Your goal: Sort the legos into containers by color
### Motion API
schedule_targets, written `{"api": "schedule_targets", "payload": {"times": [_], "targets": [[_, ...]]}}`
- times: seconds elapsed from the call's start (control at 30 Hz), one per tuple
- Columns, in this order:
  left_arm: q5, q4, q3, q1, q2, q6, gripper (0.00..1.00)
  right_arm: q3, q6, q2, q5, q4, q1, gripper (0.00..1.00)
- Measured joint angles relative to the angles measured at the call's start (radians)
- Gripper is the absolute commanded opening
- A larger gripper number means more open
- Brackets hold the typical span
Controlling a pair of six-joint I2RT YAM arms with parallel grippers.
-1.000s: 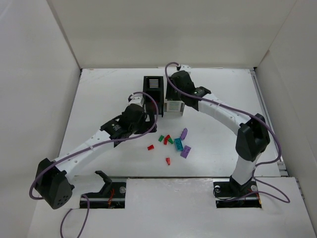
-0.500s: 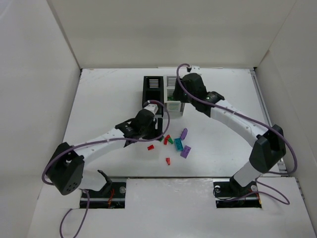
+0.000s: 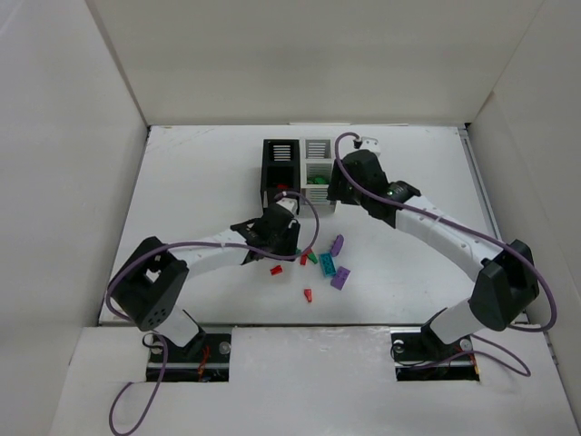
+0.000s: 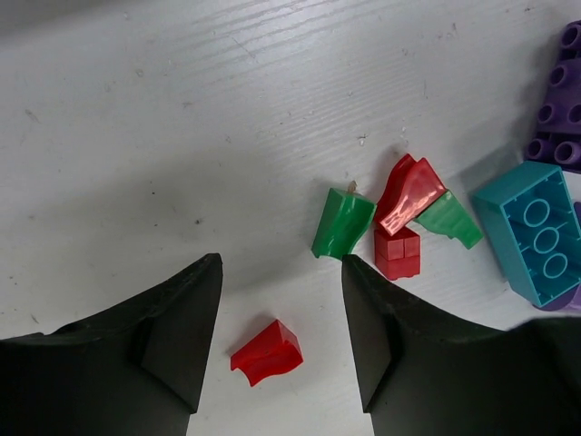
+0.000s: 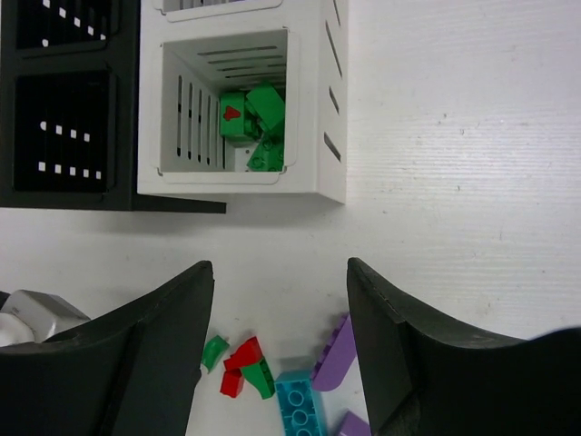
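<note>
The left fingers [image 4: 177, 318] are spread open and hold nothing. They sit low over the counter [image 4: 182, 109], with a small red brick [image 4: 266, 352] lying between them. Just beyond lie a green brick [image 4: 343, 222], a red piece [image 4: 407, 198] overlapping another green one, a teal brick [image 4: 536, 232] and a purple brick [image 4: 558, 100]. The right fingers [image 5: 163, 336] are open and empty too, above the counter near the white bin [image 5: 331, 109], whose near compartment holds green bricks [image 5: 256, 123]. The black bin [image 5: 91, 198] touches its side. A red speck [image 3: 283, 189] inside it may be a brick.
</note>
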Motion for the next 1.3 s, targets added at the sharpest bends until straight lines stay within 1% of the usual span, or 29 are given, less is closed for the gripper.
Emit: {"api": "schedule_targets", "payload": {"times": [0.4,0.5,0.53,0.6,0.63,0.67,0.73,0.87,1.03,1.17,1.3], "targets": [[-0.043,0.003,0.027,-0.055,0.067,0.025,0.51,-0.025,0.015,-0.004,0.000,0.001,-0.008,0.66],[-0.062,0.000,0.054,-0.061,0.093,0.024,0.46,-0.032,0.018,-0.004,0.000,0.000,-0.010,0.66],[-0.069,0.001,0.062,-0.060,0.102,0.025,0.42,-0.032,0.019,-0.004,0.000,0.000,-0.012,0.66],[-0.081,0.000,0.075,-0.060,0.117,0.024,0.39,-0.032,0.020,-0.005,0.000,0.001,-0.016,0.66],[-0.086,0.000,0.082,-0.060,0.123,0.025,0.36,-0.034,0.020,-0.006,0.000,0.001,-0.016,0.66],[-0.090,0.000,0.087,-0.060,0.129,0.025,0.29,-0.035,0.020,-0.008,0.000,0.000,-0.016,0.66],[-0.099,-0.003,0.099,-0.060,0.142,0.025,0.27,-0.042,0.020,-0.014,0.000,0.002,-0.016,0.66],[-0.116,-0.003,0.112,-0.067,0.154,0.026,0.19,-0.053,0.021,-0.028,-0.001,0.003,-0.027,0.66],[-0.119,-0.017,0.118,-0.076,0.154,0.025,0.16,-0.056,0.021,-0.042,0.000,0.003,-0.032,0.66],[-0.121,-0.039,0.126,-0.078,0.147,0.025,0.16,-0.075,0.024,-0.063,0.000,0.004,-0.036,0.66],[-0.127,-0.072,0.153,-0.078,0.085,0.033,0.16,-0.119,0.031,-0.117,0.002,0.005,-0.048,0.66]]}}
